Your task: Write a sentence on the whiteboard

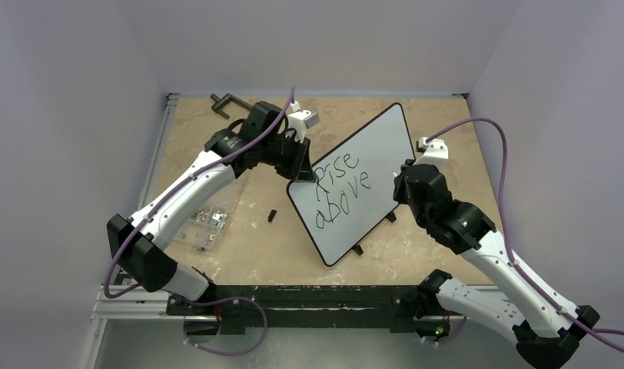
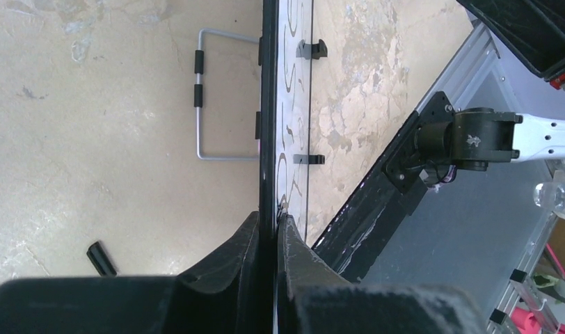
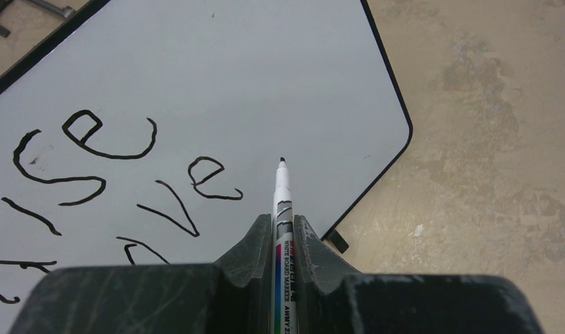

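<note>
We record: whiteboard (image 1: pixel 370 150) on table (image 1: pixel 463 154), its edge pinched in left gripper (image 2: pixel 271 223); right gripper (image 3: pixel 285 226) clamped on marker (image 3: pixel 281 188), tip just beyond the sentence (image 1: pixel 340 192) "Rise above", contact unclear.

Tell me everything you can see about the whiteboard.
The whiteboard is a flat white rectangle with a thin black rim, rounded corners and small black feet. It seems to stand propped on its long edge, diagonally on the tan table. The sentence so far, Rise above, is handwritten in black. The left gripper pinches its rim; the right gripper aims a marker at its bare part, contact unclear.
</note>
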{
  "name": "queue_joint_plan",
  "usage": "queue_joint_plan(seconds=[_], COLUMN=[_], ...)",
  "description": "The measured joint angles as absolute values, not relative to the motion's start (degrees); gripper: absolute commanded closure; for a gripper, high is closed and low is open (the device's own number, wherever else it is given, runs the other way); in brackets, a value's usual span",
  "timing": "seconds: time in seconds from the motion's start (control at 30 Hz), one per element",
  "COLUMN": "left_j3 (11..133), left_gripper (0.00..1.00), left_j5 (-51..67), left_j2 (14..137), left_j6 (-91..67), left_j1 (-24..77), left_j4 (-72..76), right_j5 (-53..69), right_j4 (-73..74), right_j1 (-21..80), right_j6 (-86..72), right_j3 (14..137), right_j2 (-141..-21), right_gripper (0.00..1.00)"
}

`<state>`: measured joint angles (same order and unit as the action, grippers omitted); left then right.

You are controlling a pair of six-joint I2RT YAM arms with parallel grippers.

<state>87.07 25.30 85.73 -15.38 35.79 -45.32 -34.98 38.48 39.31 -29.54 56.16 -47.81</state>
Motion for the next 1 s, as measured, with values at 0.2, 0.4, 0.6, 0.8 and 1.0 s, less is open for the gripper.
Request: queue_joint_plan(seconds=[0.2, 0.4, 0.6, 0.8, 1.0], left_j3=[82.2, 80.1, 79.8, 79.8, 79.8], left_gripper=[1.00, 1.00, 1.00, 1.00, 1.00], left_j5=[25.2, 25.3, 25.4, 25.4, 25.3], left_j2=[82.7, 82.0, 82.0, 82.0, 82.0], left_j6=[-15.1, -15.0, -15.0, -15.0, -15.0], left_j1=[35.7, 35.4, 35.3, 35.3, 35.3], left_j4=[-43.0, -40.7, -39.9, -39.9, -39.9], right_j5=[-34.9, -34.8, -34.5, -32.8, -30.8], right_j4=[38.1, 37.8, 36.8, 35.3, 33.6], right_j1=[39.3, 39.3, 39.3, 39.3, 39.3], right_j6=[-29.0, -28.8, -28.8, -28.9, -28.9], right_j3=[55.0, 54.8, 53.6, 51.3, 50.4], right_j2=[-47.8, -47.9, -47.8, -48.0, -48.8], right_gripper=[1.00, 1.00, 1.00, 1.00, 1.00])
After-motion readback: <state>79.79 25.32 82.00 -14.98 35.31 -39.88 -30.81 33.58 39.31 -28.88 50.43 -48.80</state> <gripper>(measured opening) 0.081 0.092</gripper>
